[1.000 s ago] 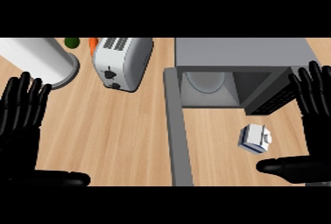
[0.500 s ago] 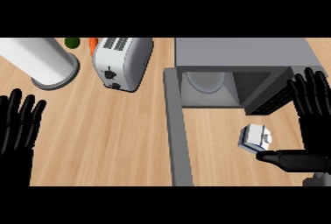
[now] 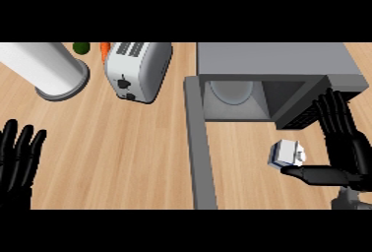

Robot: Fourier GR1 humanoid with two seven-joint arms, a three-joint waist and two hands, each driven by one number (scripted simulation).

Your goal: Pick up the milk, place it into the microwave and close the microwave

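- The milk point(image 3: 288, 154), a small white and blue carton, lies on the wooden worktop point(image 3: 123, 157) at the right, just in front of the microwave's open mouth and not inside it.
- The right hand point(image 3: 347, 149) is just right of the milk, fingers straight and together, pointing to the far side. Its thumb reaches left along the carton's near edge, and I cannot tell whether it touches. Nothing is pinched.
- The microwave point(image 3: 280, 61) stands at the far right. Its door point(image 3: 201, 157) is swung fully open and runs toward the near edge as a grey strip left of the milk.
- A pale round plate point(image 3: 231, 92) shows inside the oven.
- The left hand point(image 3: 17, 166) rests at the near left edge, spread flat, fingers straight and holding nothing.
- A toaster point(image 3: 138, 70) sits far left of the microwave, with a white cylinder point(image 3: 45, 69) further left.
- Between their far ends peep a green thing point(image 3: 81, 47) and an orange thing point(image 3: 105, 47).
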